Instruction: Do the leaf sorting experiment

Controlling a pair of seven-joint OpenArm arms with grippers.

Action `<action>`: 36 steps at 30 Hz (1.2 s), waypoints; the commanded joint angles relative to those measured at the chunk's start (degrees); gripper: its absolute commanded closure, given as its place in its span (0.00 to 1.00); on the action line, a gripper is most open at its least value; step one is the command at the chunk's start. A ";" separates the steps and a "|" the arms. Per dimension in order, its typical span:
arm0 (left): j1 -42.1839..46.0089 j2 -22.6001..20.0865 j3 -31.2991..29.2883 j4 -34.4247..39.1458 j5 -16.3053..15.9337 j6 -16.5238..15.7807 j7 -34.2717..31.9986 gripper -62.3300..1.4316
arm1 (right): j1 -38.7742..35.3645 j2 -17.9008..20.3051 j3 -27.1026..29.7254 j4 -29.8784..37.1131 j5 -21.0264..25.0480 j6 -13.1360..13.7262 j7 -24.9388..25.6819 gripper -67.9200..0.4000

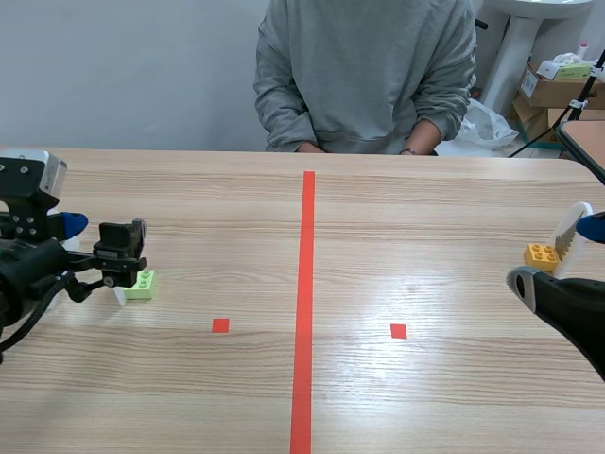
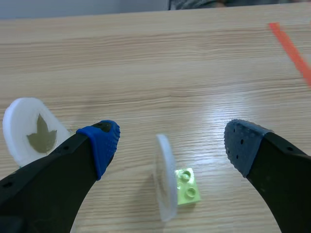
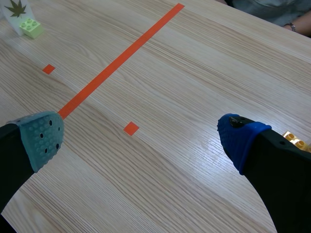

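A light green brick [image 2: 187, 187] lies on the table with a white disc [image 2: 164, 177] standing on edge against it. Both sit just ahead of my open left gripper [image 2: 170, 138], between its fingers. A second white disc with a brown leaf [image 2: 31, 128] stands beside the left finger. In the scene view the green brick [image 1: 140, 284] is at the left, by the left gripper [image 1: 104, 248]. My right gripper [image 3: 141, 133] is open over bare table. A yellow brick [image 1: 541, 253] with a white disc [image 1: 570, 232] sits at the far right; the brick's corner [image 3: 296, 141] shows behind one finger.
A person in a grey sweater [image 1: 369, 76] sits across the table, hands at its far edge. A long orange-red tape line [image 1: 304, 303] runs down the middle, with a small square on each side. Boxes [image 1: 553, 85] stand on the floor beyond the right corner.
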 commanded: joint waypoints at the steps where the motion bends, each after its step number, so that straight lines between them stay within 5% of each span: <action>1: 1.57 -1.62 -0.07 3.34 -0.92 -1.27 -0.50 0.24 | 0.55 0.28 -0.17 0.31 0.61 0.46 0.66 0.00; 15: 18.40 -9.53 -0.07 29.05 -12.13 -20.24 0.28 0.24 | 0.55 0.28 -0.17 0.31 0.61 0.46 0.66 0.00; 36: 34.67 -10.05 -0.07 37.35 -10.64 -21.84 -2.91 0.16 | 0.55 0.28 -0.17 0.31 0.39 0.46 0.61 0.00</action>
